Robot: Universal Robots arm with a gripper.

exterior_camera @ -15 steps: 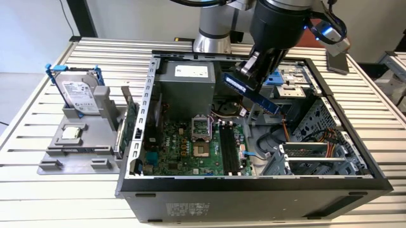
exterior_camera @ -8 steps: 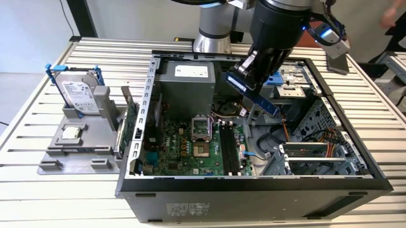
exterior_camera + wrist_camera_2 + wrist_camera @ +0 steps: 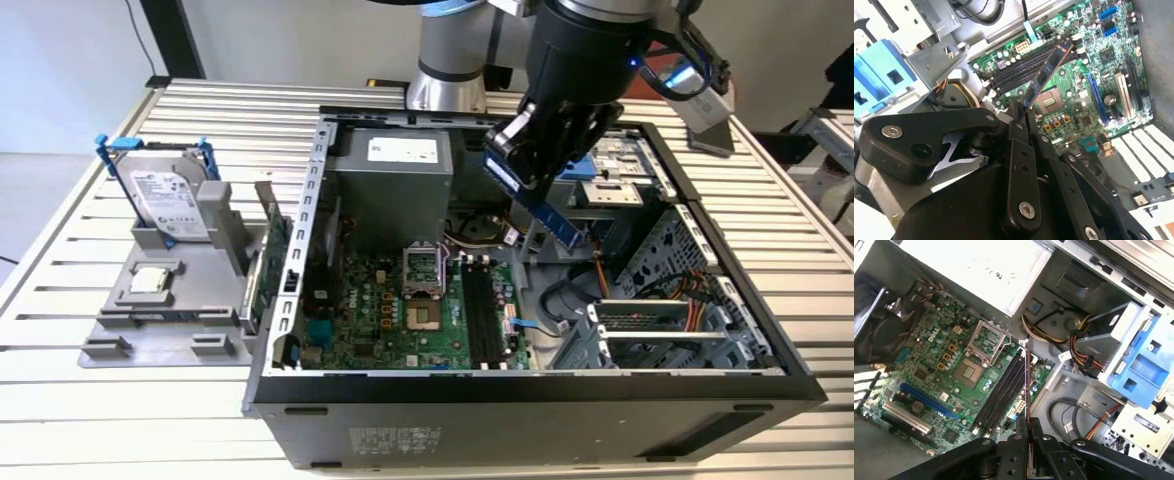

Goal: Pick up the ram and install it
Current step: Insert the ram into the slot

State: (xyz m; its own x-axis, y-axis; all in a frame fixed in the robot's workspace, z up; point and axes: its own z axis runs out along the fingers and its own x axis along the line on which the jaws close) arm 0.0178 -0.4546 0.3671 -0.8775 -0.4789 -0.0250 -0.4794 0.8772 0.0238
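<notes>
While the claw (image 3: 511, 160) is clamped tight on one end of the long, thin blue circuit-board ram stick w/ small black chips (image 3: 558, 222), the stick hangs tilted inside the open black-and-grey metal computer case (image 3: 534, 410), free end lowest and clear of everything below. In the second wrist view the claw (image 3: 1019, 114) pinches the ram (image 3: 1046, 75) between closed fingers, and the stick's far end points toward the row of long black memory slots (image 3: 1009, 75). The first wrist view has the ram (image 3: 1027, 390) edge-on, running out from the claw (image 3: 1027, 429) at a slant to the slots (image 3: 1001, 395) and beside them, not in any. Slots look empty in both wrist views. In the exterior view the ram's low end sits toward the exterior view's right of the slots (image 3: 483, 310) on the green motherboard (image 3: 387, 310), w/ a visible gap. So, as I judge it: pick-up is done, ram is over the board approx. in the slot area; lining up and pressing home into a slot is not yet done. Outside the case, on the slatted metal counter (image 3: 80, 300), a grey plastic holder (image 3: 160, 300) carries the silver hard drive w/ blue rails (image 3: 167, 200) and the bigger green expansion card (image 3: 276, 255), both untouched.
</notes>
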